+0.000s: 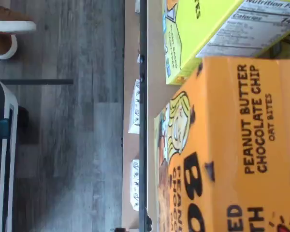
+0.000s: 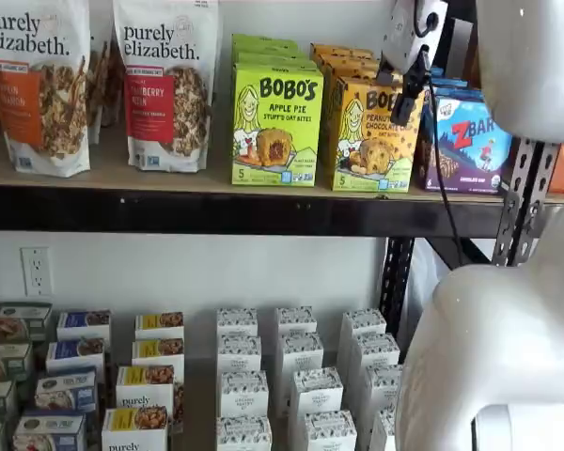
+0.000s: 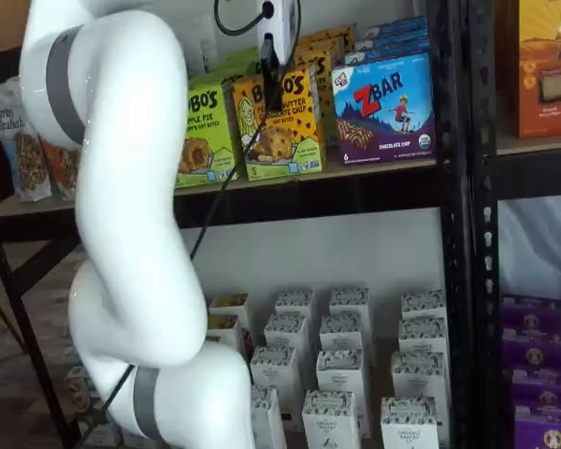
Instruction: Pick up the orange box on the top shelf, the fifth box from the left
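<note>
The orange box [image 2: 368, 141], a Bobo's Peanut Butter Chocolate Chip carton, stands upright at the front of the top shelf [image 2: 122, 178], with more of the same behind it. It shows in both shelf views [image 3: 282, 131] and fills much of the wrist view [image 1: 232, 145]. My gripper [image 2: 414, 89] hangs in front of the box's upper right part. In a shelf view its black fingers [image 3: 271, 79] overlap the box's upper front. Only one dark finger shape shows, so I cannot tell a gap. The box still rests on the shelf.
A lime-green Bobo's Apple Pie box [image 2: 275, 122] stands to the left of the orange box and a blue-purple Zbar box [image 2: 470, 141] to its right. Granola bags [image 2: 164, 85] are further left. Small white boxes [image 2: 301, 395] fill the lower surface. A black upright [image 3: 458, 234] stands to the right.
</note>
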`<act>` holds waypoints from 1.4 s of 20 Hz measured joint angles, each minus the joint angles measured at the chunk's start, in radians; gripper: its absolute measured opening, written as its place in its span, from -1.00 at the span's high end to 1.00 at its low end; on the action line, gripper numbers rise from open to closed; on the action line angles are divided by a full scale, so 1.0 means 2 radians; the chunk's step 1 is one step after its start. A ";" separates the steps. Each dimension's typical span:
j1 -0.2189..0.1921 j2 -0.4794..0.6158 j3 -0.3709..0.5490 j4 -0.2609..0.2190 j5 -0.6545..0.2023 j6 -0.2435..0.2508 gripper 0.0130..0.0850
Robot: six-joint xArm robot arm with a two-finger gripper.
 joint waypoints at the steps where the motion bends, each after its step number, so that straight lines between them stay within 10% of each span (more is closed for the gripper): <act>1: 0.000 -0.001 0.002 0.000 -0.002 0.000 -1.00; 13: -0.006 -0.009 0.022 0.010 -0.020 -0.007 -1.00; 28: -0.012 -0.010 0.021 0.025 -0.016 -0.011 -0.11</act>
